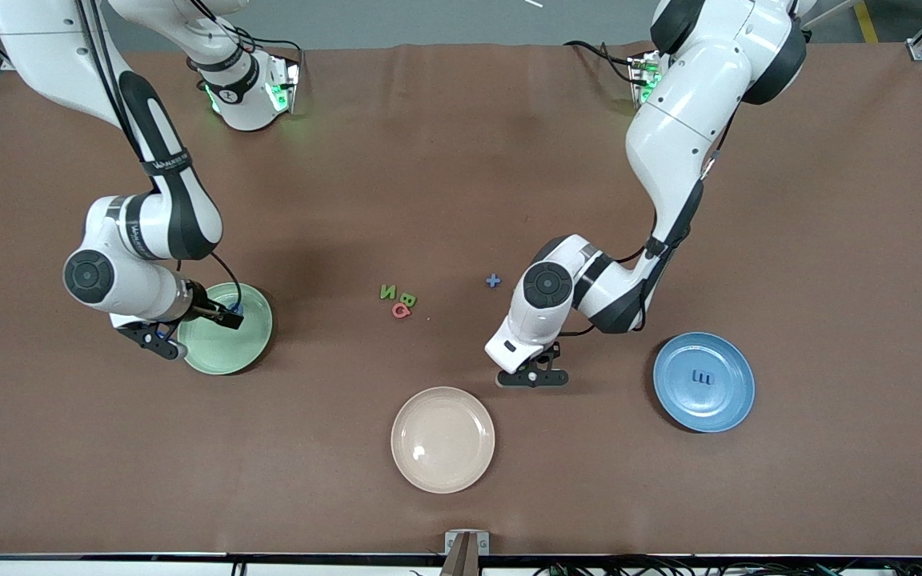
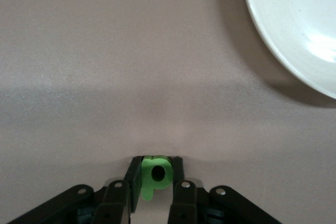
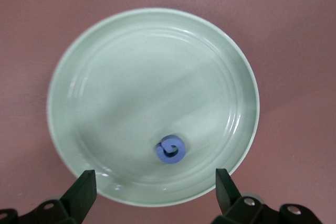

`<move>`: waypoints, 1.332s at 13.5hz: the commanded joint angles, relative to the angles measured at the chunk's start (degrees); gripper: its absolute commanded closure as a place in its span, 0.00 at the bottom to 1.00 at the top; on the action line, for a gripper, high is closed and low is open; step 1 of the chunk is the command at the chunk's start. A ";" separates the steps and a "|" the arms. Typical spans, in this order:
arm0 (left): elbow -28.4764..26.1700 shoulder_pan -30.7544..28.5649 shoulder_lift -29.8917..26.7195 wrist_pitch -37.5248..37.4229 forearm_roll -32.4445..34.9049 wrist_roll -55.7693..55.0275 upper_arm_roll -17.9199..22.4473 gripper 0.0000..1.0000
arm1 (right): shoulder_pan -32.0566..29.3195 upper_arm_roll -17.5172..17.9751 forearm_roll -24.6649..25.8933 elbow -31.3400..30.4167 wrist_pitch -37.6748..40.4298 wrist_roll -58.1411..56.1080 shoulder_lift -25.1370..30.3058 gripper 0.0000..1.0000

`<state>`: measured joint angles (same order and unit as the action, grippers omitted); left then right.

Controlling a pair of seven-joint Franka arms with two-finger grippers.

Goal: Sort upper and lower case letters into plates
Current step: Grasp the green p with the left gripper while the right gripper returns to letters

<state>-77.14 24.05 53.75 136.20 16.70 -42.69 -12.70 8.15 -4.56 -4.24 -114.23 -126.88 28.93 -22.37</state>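
My left gripper (image 1: pixel 531 376) is low over the table between the cream plate and the blue plate (image 1: pixel 731 404). In the left wrist view this gripper (image 2: pixel 156 163) is shut on a bright green lower case letter p (image 2: pixel 147 176). A dark blue letter (image 1: pixel 703 377) lies in the blue plate. My right gripper (image 1: pixel 193 332) hangs over the mint green plate (image 1: pixel 249 350), and its wrist view shows it (image 3: pixel 155 190) open and empty above the plate's (image 3: pixel 131 77) rim. A small blue letter (image 3: pixel 170 150) lies in that plate.
A green N (image 1: pixel 388 292), a green B (image 1: pixel 408 299) and a red G (image 1: pixel 401 311) lie together mid-table. A blue plus sign (image 1: pixel 493 281) lies beside the left arm's wrist. The cream plate (image 1: pixel 442 452) sits nearest the front camera, and its edge (image 2: pixel 294 19) shows in the left wrist view.
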 commanded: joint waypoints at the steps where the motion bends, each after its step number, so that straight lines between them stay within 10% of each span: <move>1: 0.59 -1.36 -1.10 -2.51 2.19 0.94 0.30 0.97 | 2.46 1.22 0.46 0.23 0.67 6.46 0.75 0.00; 11: -2.91 -16.74 -11.38 -16.48 1.84 20.88 -1.10 0.94 | 22.86 1.22 -0.07 1.38 -11.62 37.23 -4.07 0.00; 18: -11.26 -25.97 -12.54 -11.15 2.11 28.10 -1.10 0.92 | 27.09 1.22 0.02 11.74 -11.55 51.47 -13.82 0.00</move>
<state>-83.98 0.04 43.15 121.53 18.01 -15.56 -13.15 34.08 -2.85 -4.29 -106.77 -138.94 76.45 -32.30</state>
